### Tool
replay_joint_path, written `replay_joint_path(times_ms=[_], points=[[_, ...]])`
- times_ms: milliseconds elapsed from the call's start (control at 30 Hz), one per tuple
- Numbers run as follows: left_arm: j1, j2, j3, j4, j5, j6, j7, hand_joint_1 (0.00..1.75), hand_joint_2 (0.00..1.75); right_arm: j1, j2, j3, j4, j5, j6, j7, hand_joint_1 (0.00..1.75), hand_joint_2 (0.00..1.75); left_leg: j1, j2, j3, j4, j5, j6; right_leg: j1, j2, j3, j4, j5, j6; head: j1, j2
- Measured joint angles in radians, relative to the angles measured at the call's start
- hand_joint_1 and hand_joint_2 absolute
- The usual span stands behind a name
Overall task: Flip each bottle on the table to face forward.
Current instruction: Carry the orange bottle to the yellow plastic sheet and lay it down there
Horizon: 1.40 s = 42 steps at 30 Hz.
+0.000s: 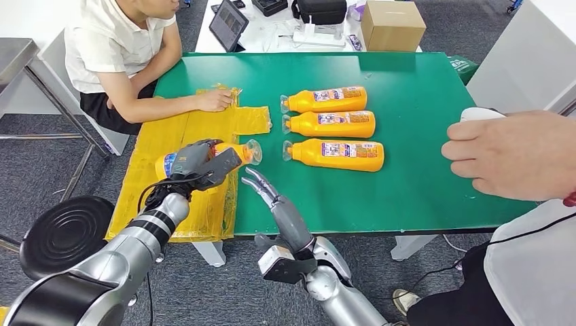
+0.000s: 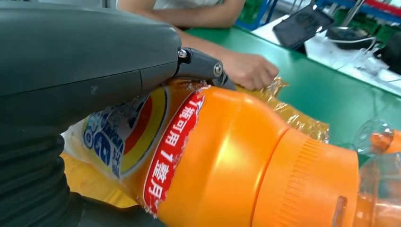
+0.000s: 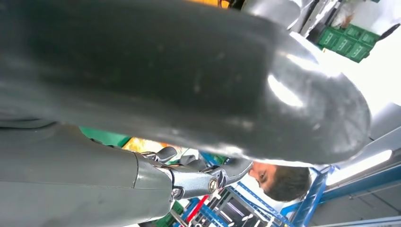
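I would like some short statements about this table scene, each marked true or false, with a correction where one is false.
1. The left hand holds an orange bottle. True.
2. Five bottles lie in a row on the green table. False: three bottles lie there side by side.
3. The right hand holds nothing, its fingers extended. True.
4. The cardboard box stands on the green table. False: it stands on the white table behind it.
5. A person's hand rests on the yellow plastic sheet. True.
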Motion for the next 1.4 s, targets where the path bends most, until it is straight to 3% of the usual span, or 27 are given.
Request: replay_joint_path(times_ms=[600,800,967,1167,1400], points=[[-0.013,-0.008,-0.001,0.056,-0.068,-0.131,0.014,0.00,1.75,-0.008,0.006,0.012,0.025,-0.011,0.003,-0.018,0.00,0.00,0.000,0.000,0.000,0.000,0.000,0.000,0.000,0.000,0.000,0.000,0.000,0.000,0.000,0.000],[-0.015,-0.010,-0.004,0.057,-0.033,-0.169,-0.039,0.00,1.75,-0.015,0.006,0.012,0.039,-0.010,-0.007,-0.023,0.00,0.00,0.000,0.000,0.000,0.000,0.000,0.000,0.000,0.000,0.000,0.000,0.000,0.000,0.000,0.000],[-0.009,-0.016,-0.004,0.050,-0.005,-0.145,-0.090,0.00,1.75,-0.015,0.006,0.012,0.046,-0.010,-0.010,-0.028,0.00,0.00,0.000,0.000,0.000,0.000,0.000,0.000,0.000,0.000,0.000,0.000,0.000,0.000,0.000,0.000],[0.027,-0.035,0.039,-0.022,0.169,-0.100,-0.180,0.00,1.75,0.004,-0.003,0.028,-0.002,-0.065,-0.007,-0.033,0.00,0.00,0.000,0.000,0.000,0.000,0.000,0.000,0.000,0.000,0.000,0.000,0.000,0.000,0.000,0.000],[0.079,-0.049,0.149,-0.124,0.451,-0.197,-0.205,0.00,1.75,0.039,-0.040,0.101,-0.166,-0.125,0.038,-0.035,0.00,0.00,0.000,0.000,0.000,0.000,0.000,0.000,0.000,0.000,-0.001,0.000,0.000,0.000,0.000,0.000]])
